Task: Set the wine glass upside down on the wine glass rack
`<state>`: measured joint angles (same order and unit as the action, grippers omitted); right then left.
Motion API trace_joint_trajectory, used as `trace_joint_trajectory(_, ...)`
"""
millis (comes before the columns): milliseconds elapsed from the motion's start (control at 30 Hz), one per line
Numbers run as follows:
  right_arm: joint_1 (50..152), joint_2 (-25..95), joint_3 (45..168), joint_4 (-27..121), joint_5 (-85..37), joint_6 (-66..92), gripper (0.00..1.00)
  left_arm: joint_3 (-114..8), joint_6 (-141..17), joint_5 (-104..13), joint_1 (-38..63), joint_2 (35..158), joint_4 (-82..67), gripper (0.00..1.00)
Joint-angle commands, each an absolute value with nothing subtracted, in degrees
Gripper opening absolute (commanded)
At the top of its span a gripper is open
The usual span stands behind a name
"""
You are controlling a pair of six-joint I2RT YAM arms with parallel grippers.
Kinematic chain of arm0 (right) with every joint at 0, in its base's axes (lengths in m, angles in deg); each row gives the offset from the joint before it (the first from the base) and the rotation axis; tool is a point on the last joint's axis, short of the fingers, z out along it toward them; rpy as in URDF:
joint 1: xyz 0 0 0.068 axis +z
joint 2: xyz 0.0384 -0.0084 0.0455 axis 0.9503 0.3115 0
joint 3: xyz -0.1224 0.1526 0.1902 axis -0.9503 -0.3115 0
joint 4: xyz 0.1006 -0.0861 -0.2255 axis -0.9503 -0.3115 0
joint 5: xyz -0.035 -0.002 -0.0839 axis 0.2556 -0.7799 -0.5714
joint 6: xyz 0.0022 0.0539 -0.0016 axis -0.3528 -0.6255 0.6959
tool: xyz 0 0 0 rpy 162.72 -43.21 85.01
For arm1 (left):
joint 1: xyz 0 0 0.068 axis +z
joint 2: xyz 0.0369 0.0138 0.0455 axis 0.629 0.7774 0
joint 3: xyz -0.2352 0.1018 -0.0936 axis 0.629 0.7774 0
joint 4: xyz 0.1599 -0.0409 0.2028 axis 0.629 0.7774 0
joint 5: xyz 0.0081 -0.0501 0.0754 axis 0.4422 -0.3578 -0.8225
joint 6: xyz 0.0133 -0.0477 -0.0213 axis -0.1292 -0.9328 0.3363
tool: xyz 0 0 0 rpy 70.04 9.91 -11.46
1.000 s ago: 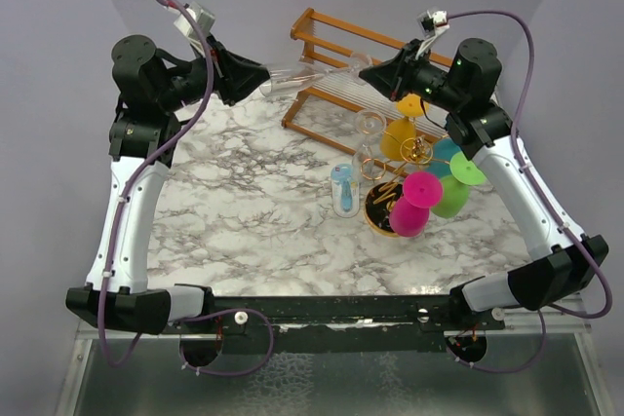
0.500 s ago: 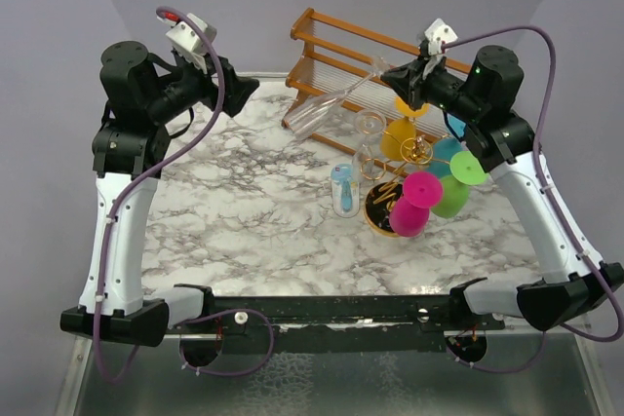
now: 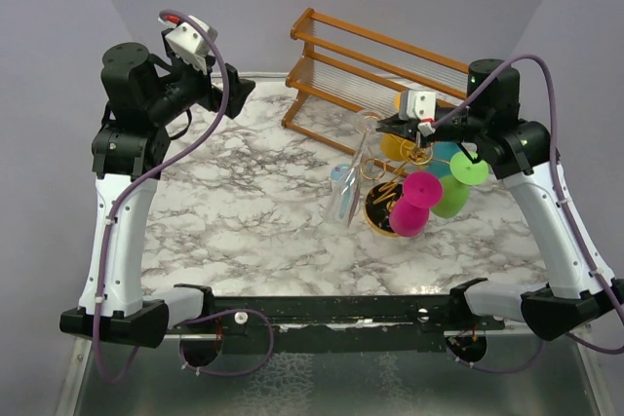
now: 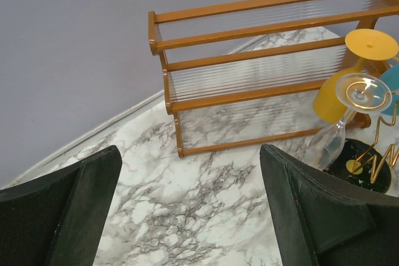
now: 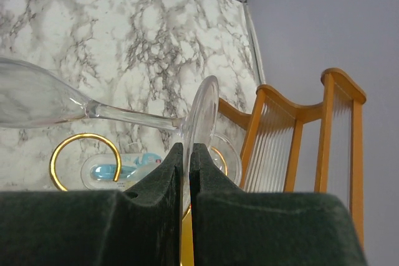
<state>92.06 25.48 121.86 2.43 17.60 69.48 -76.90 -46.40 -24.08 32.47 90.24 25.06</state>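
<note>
My right gripper (image 3: 386, 128) is shut on the round foot of the clear wine glass (image 3: 345, 198). The glass hangs tilted, bowl down and to the left, just left of the gold wire wine glass rack (image 3: 387, 192). In the right wrist view the foot (image 5: 203, 113) stands edge-on between the fingers of the right gripper (image 5: 186, 151). The stem (image 5: 128, 116) runs left to the bowl, above a gold loop (image 5: 86, 152). My left gripper (image 3: 240, 94) is open and empty at the far left, well away from the glass; its fingers (image 4: 68, 213) frame bare marble.
Yellow (image 3: 394, 144), pink (image 3: 413, 204), green (image 3: 454, 187) and teal (image 3: 445, 151) glasses hang upside down on the rack, whose black base (image 3: 377, 218) stands on the marble. A second clear foot (image 5: 232, 160) shows behind the held one. A brown wooden shelf rack (image 3: 375, 70) stands at the back.
The left gripper opened, let go of the glass's bowl and drew back. The right arm swung the glass from level near the shelf rack down to bowl-down beside the gold rack.
</note>
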Motion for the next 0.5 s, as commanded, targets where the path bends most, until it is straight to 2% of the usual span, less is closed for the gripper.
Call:
trace_joint_trajectory(0, 93.6, 24.2, 122.0, -3.5, 21.4, 78.4, 0.01, -76.6, -46.1, -24.7, 32.8, 90.5, 24.1, 0.96)
trace_joint_trajectory(467, 100.1, 24.0, 117.4, 1.5, 12.4, 76.0, 0.01, -75.5, -47.3, -22.8, 33.4, 91.1, 22.8, 0.96)
